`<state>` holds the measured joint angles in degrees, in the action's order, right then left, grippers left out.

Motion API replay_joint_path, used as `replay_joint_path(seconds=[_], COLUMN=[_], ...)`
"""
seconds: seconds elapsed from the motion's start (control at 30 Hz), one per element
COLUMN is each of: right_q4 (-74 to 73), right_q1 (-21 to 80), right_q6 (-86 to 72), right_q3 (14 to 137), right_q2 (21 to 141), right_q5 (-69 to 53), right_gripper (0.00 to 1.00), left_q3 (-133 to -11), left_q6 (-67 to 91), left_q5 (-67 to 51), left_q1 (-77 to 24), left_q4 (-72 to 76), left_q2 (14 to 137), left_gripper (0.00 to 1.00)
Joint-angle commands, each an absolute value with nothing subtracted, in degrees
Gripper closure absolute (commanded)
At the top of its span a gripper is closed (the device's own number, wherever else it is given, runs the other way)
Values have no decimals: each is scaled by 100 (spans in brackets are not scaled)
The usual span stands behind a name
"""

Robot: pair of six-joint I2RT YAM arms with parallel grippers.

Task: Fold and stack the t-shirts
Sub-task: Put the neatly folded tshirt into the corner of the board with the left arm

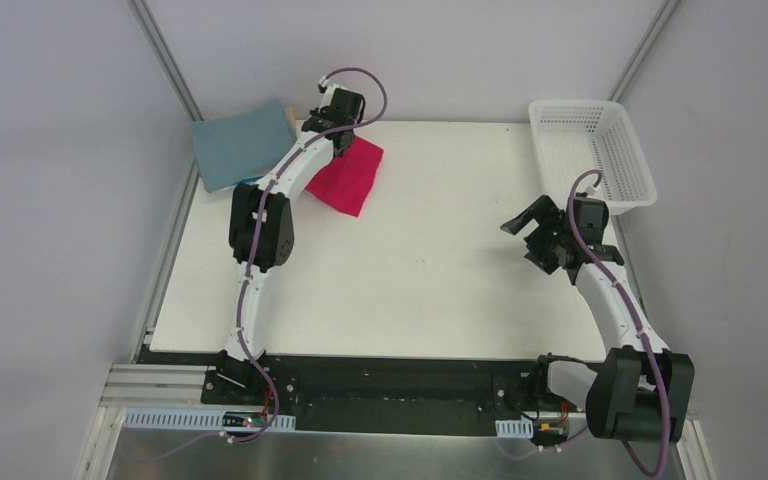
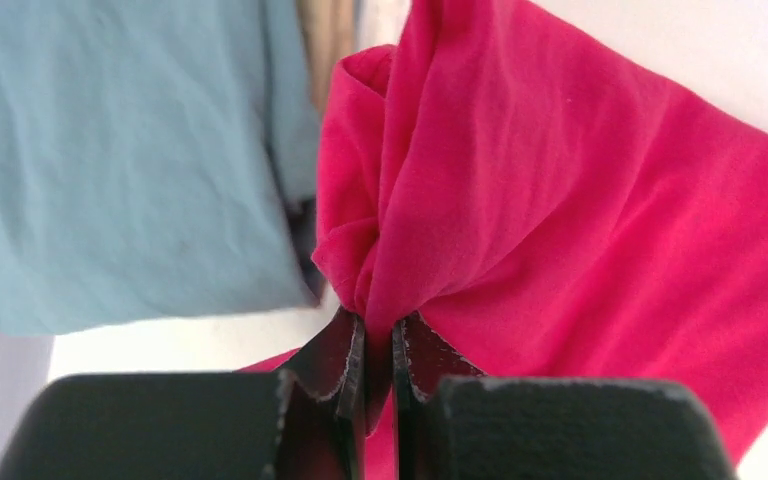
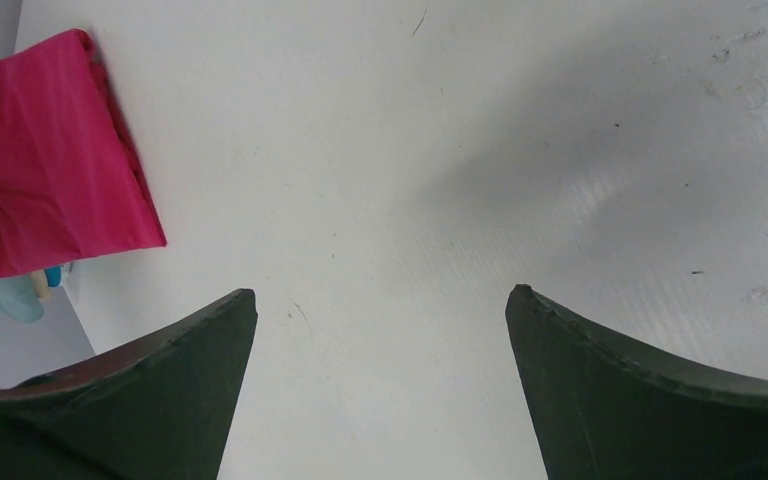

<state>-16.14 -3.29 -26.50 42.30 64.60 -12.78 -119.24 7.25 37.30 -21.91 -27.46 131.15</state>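
left gripper (image 2: 378, 328) clamped on the pink shirt (image 2: 580, 200) at a bunched edge, upper left, likely to lift it onto the teal shirt (image 2: 110, 160); right gripper (image 3: 380, 300) gaping, idle.

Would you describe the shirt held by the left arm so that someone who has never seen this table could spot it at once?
Start at the far left corner of the white table, where a folded teal-grey shirt lies. Just right of it lies the crimson-pink t-shirt, a bunch of its cloth pinched in the left hand. It is the only bright pink item.
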Motion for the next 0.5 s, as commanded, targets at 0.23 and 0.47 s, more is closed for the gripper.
replay_joint_path(seconds=[0.23, 0.47], right_q4=[-1577, -1588], right_q1=[-378, -378], right_q6=[-2540, -2540], right_q3=[4323, 4329], right_q2=[6702, 6716], right_q5=[-1157, -1177], right_gripper=[1, 0], left_q3=[-13468, -13781], left_q6=[-486, -759], left_q5=[4383, 4254], left_q1=[-1814, -1633], left_q4=[-2641, -2636], left_q2=[13299, 13084], left_gripper=[100, 100])
